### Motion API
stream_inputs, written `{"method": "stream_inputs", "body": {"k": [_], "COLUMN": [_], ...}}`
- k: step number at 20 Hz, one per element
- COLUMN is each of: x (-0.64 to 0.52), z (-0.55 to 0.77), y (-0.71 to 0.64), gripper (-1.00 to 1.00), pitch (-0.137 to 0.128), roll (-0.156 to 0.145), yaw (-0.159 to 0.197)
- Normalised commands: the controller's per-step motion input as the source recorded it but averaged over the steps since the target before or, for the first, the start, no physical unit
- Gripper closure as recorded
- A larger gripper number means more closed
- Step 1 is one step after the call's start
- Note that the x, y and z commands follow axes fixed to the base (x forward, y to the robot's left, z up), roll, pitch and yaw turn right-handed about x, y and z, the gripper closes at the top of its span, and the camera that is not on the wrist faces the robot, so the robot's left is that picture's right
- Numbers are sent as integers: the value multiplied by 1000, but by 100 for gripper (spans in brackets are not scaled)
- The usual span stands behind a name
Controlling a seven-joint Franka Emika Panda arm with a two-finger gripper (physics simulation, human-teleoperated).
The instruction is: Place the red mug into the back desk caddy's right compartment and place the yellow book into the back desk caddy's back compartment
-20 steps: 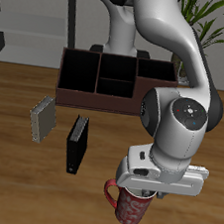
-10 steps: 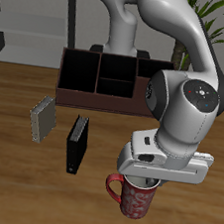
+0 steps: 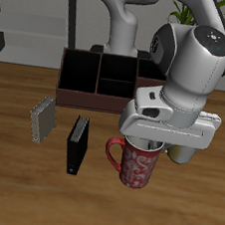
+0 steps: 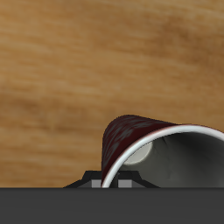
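1. Above the table's (image 3: 4, 186) front half, the gripper (image 3: 153, 143) pinches the red mug (image 3: 136, 164) by its rim, lifted off the wood.
2. Farther back, the back desk caddy (image 3: 101, 76) stands well apart, its right compartment (image 3: 79, 71) open.
3. Beside a black book (image 3: 76, 146), the yellow book (image 3: 43, 120) lies near the caddy.
4. Behind the mug, a yellow-gold mug (image 3: 182, 154) sits close.

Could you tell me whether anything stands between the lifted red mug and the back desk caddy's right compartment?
Nothing visible does. The red mug hangs from the pincer above the table, and the back desk caddy lies farther back; the arm hides most of its right compartment.
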Motion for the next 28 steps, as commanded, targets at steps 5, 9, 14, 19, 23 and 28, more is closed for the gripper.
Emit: {"method": "stream_inputs", "body": {"k": [5,9,14,19,23,28], "x": [-413,-265,-375,-392,-347,-366], "z": [658,462,452,234,237,145], "y": [-117,-139,-102,-44,-146,-165], "gripper": [100,100,100,100,100,100], "pitch": [-71,-15,-40,-31,-35,-17], "roll": [8,-19,-17,3,-19,-5], "yaw": [-22,-45,-8,4,-15,19]}}
